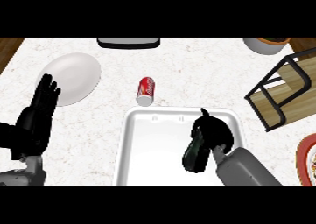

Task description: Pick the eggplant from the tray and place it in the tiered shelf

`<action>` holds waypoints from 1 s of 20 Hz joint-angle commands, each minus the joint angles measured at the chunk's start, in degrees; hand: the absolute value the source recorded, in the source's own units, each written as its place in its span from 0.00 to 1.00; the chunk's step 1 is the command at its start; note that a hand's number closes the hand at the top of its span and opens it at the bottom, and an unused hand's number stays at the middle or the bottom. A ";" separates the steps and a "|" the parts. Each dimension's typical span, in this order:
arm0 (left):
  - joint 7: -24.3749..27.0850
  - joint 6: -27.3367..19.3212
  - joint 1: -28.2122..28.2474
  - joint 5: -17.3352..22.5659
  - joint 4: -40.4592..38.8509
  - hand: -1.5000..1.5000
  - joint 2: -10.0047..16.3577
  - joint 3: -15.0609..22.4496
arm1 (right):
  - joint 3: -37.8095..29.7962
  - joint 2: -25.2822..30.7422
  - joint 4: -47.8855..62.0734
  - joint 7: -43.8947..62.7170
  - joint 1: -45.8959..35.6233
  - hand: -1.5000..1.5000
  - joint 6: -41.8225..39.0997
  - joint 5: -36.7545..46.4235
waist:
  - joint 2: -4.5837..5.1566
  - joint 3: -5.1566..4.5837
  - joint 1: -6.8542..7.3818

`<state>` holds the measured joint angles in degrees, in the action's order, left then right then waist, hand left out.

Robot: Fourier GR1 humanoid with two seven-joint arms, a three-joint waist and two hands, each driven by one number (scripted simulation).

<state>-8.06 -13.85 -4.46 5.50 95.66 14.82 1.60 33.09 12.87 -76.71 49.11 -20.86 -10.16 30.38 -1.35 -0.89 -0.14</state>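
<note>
One speckled counter (186, 65) bears the tray (153, 148); right hand (215, 131) curls fingers round eggplant (195, 155), left hand (37, 113) fingers straight.

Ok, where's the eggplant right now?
Head view: the eggplant is over the right side of the tray, held by the right hand; the tiered shelf stands further right.

a kitchen, by its speckled counter (199, 65) bearing a white plate (73, 78), tray (131, 131), soda can (145, 89) and tiered shelf (290, 87).
</note>
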 commanded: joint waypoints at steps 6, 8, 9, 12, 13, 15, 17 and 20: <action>0.45 -1.98 2.80 -0.36 -0.24 0.50 -0.41 -2.05 | 2.09 31.58 -13.52 -35.44 15.40 1.00 3.97 5.75 | 0.46 1.04 -4.30; -0.38 -0.59 4.67 0.41 2.61 0.50 1.30 -2.71 | -1.56 37.30 -15.90 -42.85 21.28 1.00 8.48 3.52 | 0.17 1.07 -4.05; 0.55 -1.63 3.79 -0.59 1.42 0.50 0.02 -1.92 | -4.73 39.32 -13.27 -48.84 22.26 1.00 10.32 0.78 | 0.75 1.11 -3.77; -0.64 -1.77 2.30 -0.62 2.41 0.50 -0.27 -1.62 | -11.59 44.95 -16.78 -57.55 28.83 1.00 10.81 -7.60 | 0.84 0.96 -3.20; 0.18 0.42 2.79 1.09 0.78 0.50 1.98 -4.15 | -13.57 46.77 -17.03 -60.50 32.14 1.00 12.31 -9.08 | 0.80 0.92 -3.57; -0.47 -1.04 4.23 -0.68 3.54 0.50 0.16 -1.54 | -18.66 49.67 -19.96 -64.63 35.00 1.00 11.70 -14.66 | 0.59 0.88 -3.35; -1.05 1.16 3.82 1.42 2.76 0.50 2.01 -3.58 | -22.62 46.51 -23.00 -63.17 35.64 1.00 11.64 -21.27 | 0.65 0.83 -3.20; -0.50 -1.31 3.77 -0.56 2.49 0.50 0.84 -3.29 | -30.34 46.80 -26.07 -65.63 38.24 1.00 9.89 -31.58 | 0.38 0.78 -4.58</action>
<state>-9.32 -14.76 -1.23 5.40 98.30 15.62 -1.11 10.98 58.66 -98.81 -12.68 13.55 0.32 9.48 -0.79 -0.04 -3.95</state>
